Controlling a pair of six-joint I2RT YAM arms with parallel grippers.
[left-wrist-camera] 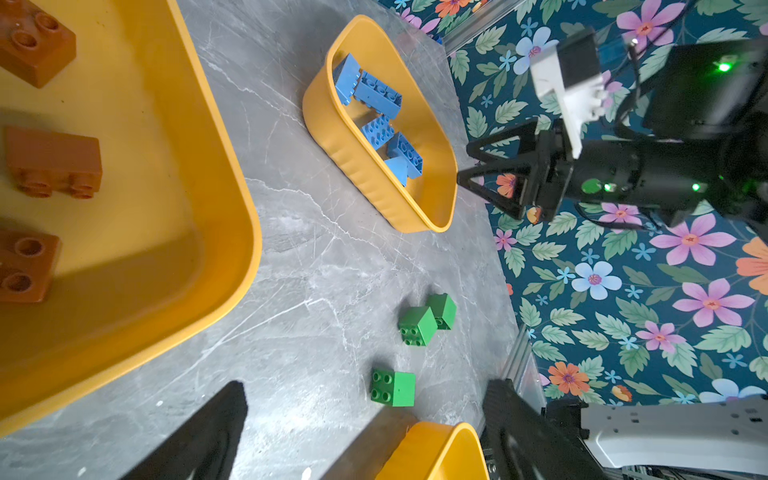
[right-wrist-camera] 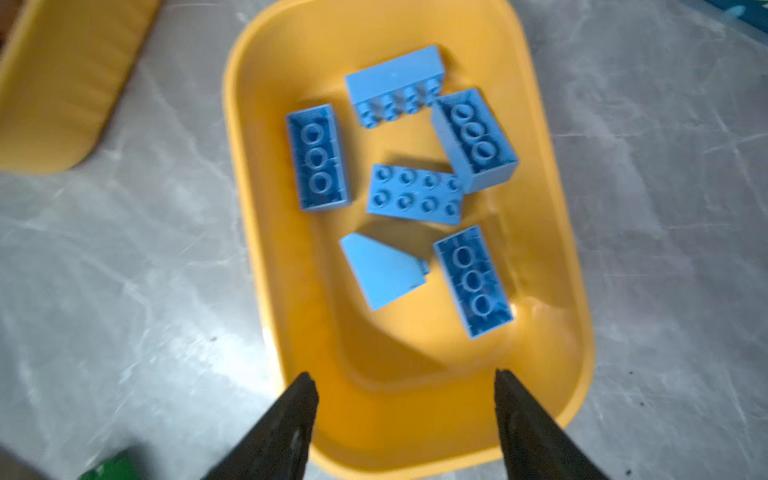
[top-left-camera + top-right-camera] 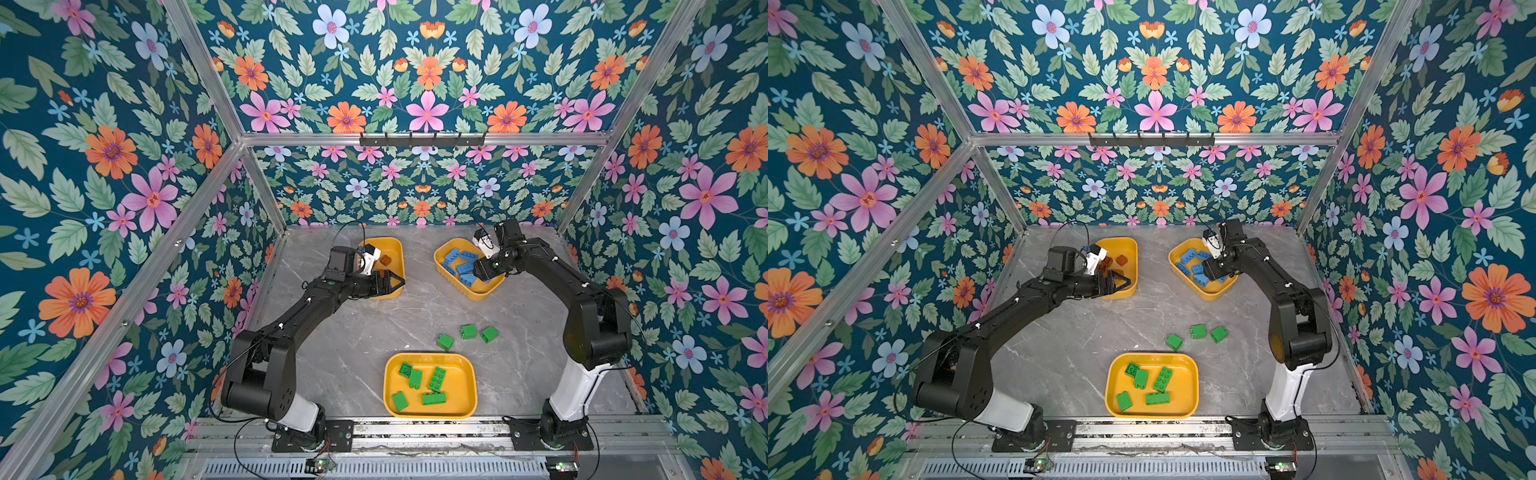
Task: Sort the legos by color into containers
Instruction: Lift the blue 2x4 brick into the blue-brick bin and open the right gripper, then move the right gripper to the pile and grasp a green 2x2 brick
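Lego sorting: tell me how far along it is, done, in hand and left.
Done: six blue bricks lie in the far right tray, brown bricks in the far left tray, five green bricks in the near tray. In hand: nothing; the right hand hangs open over the far right tray, the left hand open at the far left tray's edge. Left: three green bricks loose on the table.

Green-brick tray at surface 6 o'clock; three loose green bricks at its 1 o'clock, apart from rim.

Grey marble table, three trays, three bricks (green)
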